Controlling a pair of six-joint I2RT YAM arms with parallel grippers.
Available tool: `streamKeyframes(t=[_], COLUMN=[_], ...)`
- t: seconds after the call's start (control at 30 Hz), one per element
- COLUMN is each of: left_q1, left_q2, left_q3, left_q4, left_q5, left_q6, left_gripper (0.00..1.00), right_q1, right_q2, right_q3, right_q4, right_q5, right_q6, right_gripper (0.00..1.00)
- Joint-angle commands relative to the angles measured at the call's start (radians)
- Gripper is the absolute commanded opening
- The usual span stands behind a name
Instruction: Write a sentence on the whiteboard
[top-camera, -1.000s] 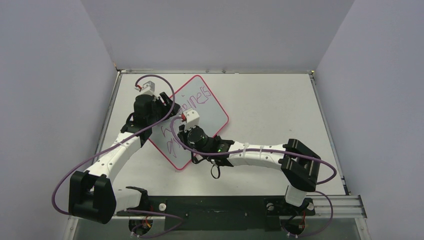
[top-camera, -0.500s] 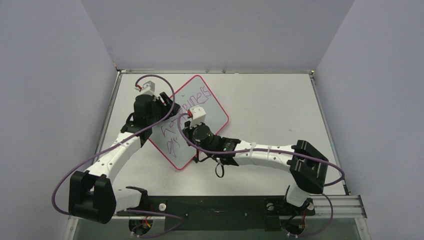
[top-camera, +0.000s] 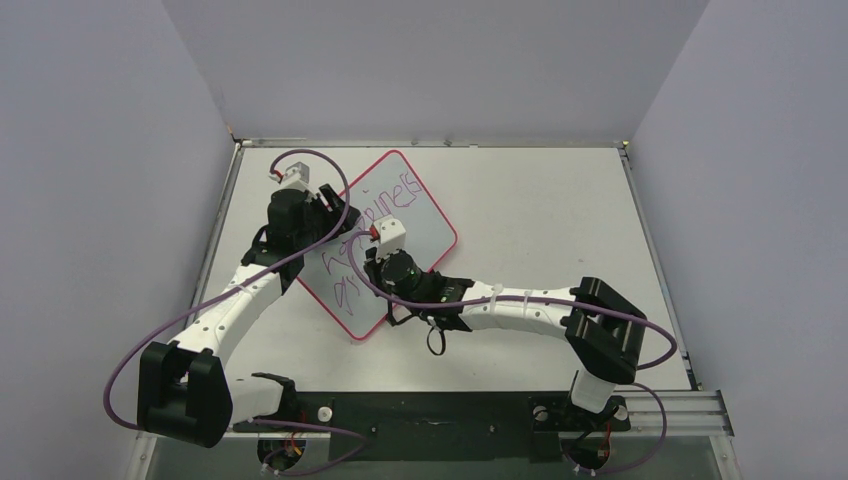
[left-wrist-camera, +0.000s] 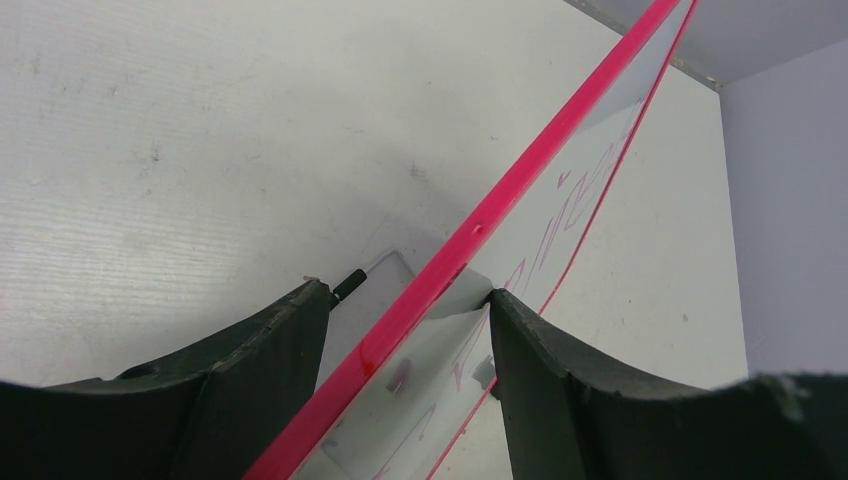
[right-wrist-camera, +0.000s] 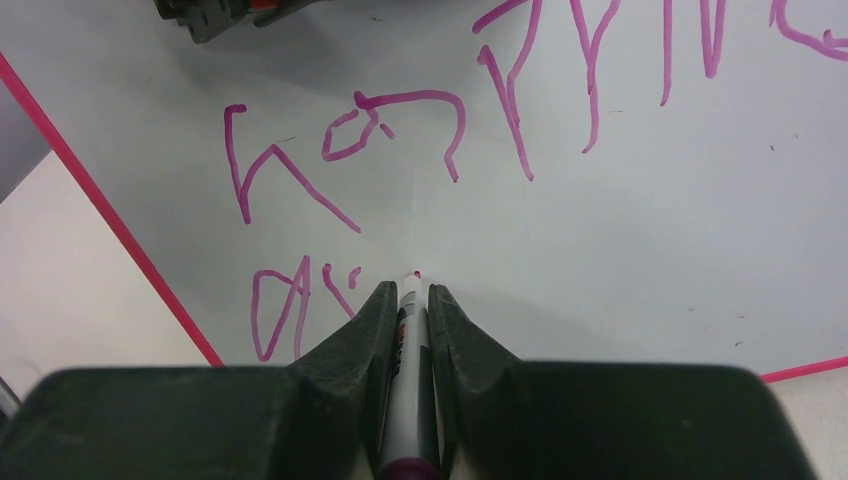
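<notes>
The whiteboard (top-camera: 425, 228) is held tilted above the table, turned like a diamond, white with a thin red-pink frame (left-wrist-camera: 520, 180). The sentence (top-camera: 388, 205) in purple-magenta reads "happiness", with a few letters of a second line (top-camera: 345, 287) below it. Both lines show in the right wrist view (right-wrist-camera: 400, 120). My right gripper (right-wrist-camera: 407, 295) is shut on a white marker (right-wrist-camera: 408, 380) with a purple end. Its tip (right-wrist-camera: 417, 273) is at the board just right of the second line's letters (right-wrist-camera: 285, 310). My left gripper (left-wrist-camera: 405, 295) straddles the board's left edge, jaws on either side of the frame.
The white tabletop (top-camera: 540, 210) stretches right of the board, walled by grey panels on three sides. A small black clip (left-wrist-camera: 348, 284) sticks out by the left finger. Purple cables loop over both arms (top-camera: 520, 310).
My right gripper with the marker moved up and right along the board, then came back slightly down-left. The left arm and the board have not moved.
</notes>
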Motion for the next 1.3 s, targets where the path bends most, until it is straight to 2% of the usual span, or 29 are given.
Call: streamKeyframes(t=[0.0,0.5,1.03,1.27], left_q1=[-0.027,-0.026,-0.027,-0.026], left_q2=[0.018,0.021,0.022,0.022], left_q3=[-0.032,-0.031,-0.031,-0.030], left_q4=[0.025,0.025,0.026,0.023], left_q5=[-0.037,-0.039,-0.039,-0.043], left_q6=[0.053,0.054,0.053,0.055], left_gripper=[0.46,0.46,0.46,0.46], right_q1=[-0.001,0.009,-0.048,-0.018], right_q2=[0.008,-0.053,0.022,0.031], right_q3=[0.016,-0.103,0.094,0.043], right_q4=[0.031,0.032,-0.021,0.003], right_q5=[-0.019,0.034,0.014,-0.030], right_q6=[0.004,0.040,0.010,0.058], right_gripper=[0.00,0.00,0.00,0.00])
